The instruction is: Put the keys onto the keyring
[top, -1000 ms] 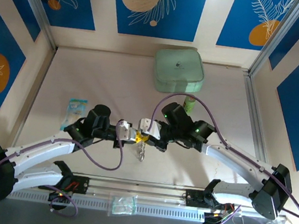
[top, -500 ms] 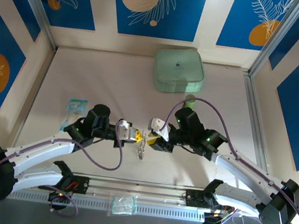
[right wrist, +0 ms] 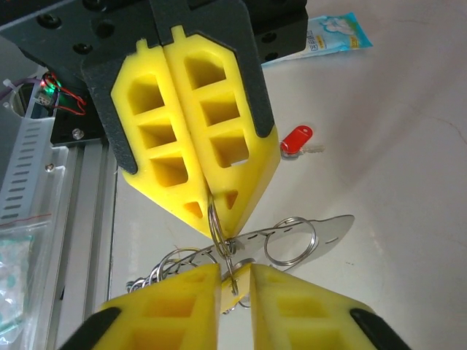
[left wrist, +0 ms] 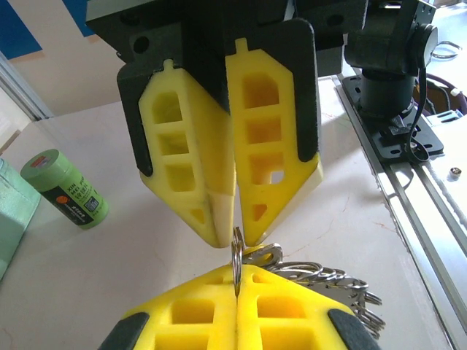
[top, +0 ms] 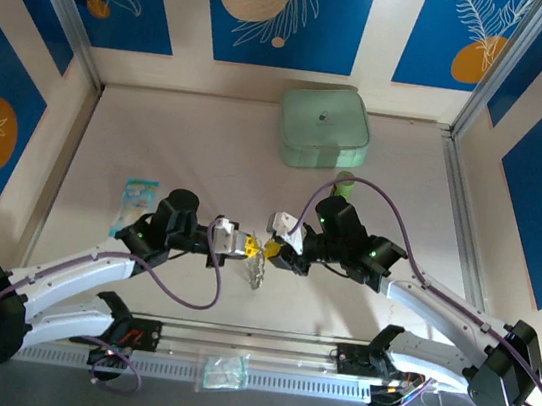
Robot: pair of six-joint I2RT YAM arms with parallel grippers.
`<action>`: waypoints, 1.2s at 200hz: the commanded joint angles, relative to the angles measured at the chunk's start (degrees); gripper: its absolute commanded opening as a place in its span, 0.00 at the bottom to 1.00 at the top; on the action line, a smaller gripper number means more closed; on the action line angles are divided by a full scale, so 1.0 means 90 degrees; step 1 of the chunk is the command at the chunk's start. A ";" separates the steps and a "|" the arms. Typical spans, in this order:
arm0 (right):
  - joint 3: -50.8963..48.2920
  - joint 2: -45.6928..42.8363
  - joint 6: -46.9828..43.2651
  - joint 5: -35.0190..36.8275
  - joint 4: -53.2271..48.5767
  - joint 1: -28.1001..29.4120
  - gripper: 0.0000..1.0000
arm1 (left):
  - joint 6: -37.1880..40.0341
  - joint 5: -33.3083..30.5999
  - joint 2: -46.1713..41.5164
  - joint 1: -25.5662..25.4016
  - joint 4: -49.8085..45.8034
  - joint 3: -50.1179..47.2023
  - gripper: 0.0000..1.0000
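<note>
Movement over the last second belongs to the right arm: its right gripper [right wrist: 235,273] drew back to the right, away from the left gripper [left wrist: 237,273], and has now eased in again, so the two sets of yellow tips meet nose to nose near the middle of the table [right wrist: 408,146]. The left claw is clamped on the thin wire of the keyring [left wrist: 321,275], whose links trail below it. The right claw's jaws stand a sliver apart around the same wire, and I cannot tell whether they bite on it. That reads as a regrip, not a threading. The red key [right wrist: 295,138] lies flat on the table beyond the left claw, apart from the ring, so no key looks threaded yet; the yellow key I cannot make out
</note>
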 commanded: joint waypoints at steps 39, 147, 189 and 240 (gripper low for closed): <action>0.0044 -0.0067 0.0007 -0.0174 -0.0102 -0.0084 0.02 | 0.0016 0.0246 -0.0115 -0.0033 0.0176 0.0000 0.00; -0.0077 0.0193 0.0008 -0.0086 -0.0151 -0.0074 0.00 | 0.0065 0.0346 -0.0088 -0.0033 0.0124 0.0042 0.00; -0.0244 -0.0148 0.0048 -0.0216 0.0172 -0.0074 0.20 | 0.0058 0.0343 -0.0096 -0.0033 0.0134 0.0032 0.00; -0.0284 -0.0102 0.0048 -0.0263 0.0504 0.0030 0.23 | 0.0016 0.0387 -0.0078 -0.0032 0.0182 0.0027 0.00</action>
